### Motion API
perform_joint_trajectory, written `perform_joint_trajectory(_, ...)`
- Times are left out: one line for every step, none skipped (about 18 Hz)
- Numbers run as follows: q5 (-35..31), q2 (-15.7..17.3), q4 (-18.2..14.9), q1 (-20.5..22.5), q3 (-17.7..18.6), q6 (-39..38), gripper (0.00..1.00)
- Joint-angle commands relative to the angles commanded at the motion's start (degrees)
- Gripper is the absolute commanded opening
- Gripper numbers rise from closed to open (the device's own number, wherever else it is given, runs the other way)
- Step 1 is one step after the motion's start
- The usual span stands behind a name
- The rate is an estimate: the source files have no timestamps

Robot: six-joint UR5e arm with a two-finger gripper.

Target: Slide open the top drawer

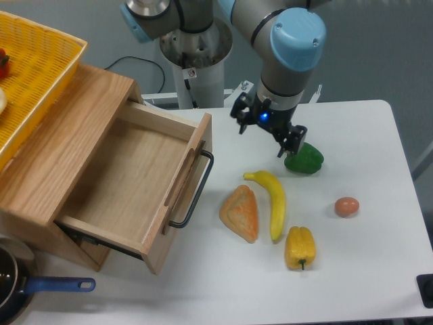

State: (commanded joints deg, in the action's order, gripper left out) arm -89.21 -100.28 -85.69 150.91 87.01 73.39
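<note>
Tool (266, 131) hangs released, its fingertip overlapping the green pepper (306, 159); top drawer (128, 183) stands open.

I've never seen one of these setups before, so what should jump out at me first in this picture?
The big light-wood top drawer on the left stands pulled wide open and empty, its black bar handle free. Above the table's middle hangs the arm's open end effector, holding nothing, high over a green bell pepper. In front of it lie a banana, a croissant, a yellow bell pepper and a brown egg.
</note>
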Motion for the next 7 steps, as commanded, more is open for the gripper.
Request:
perform_joint_trajectory(0.0,0.0,0.09,0.17,-0.09,0.09,1.0)
perform_joint_trajectory(0.09,0.0,0.61,0.44,-0.26,0.44,1.0)
perform_joint_trajectory(0.09,0.0,1.57,0.44,-0.18,0.79,1.0)
perform_joint_trajectory(0.09,-0.26,2.28,0.44,-0.09,0.97,1.0)
perform_joint_trajectory(0.09,-0.44,2.72,0.35,0.0,0.97,1.0)
perform_joint_trajectory(0.09,-0.53,2.81,0.35,0.0,0.88,1.0)
perform_joint_trajectory(0.09,-0.61,2.81,0.35,0.0,0.97,1.0)
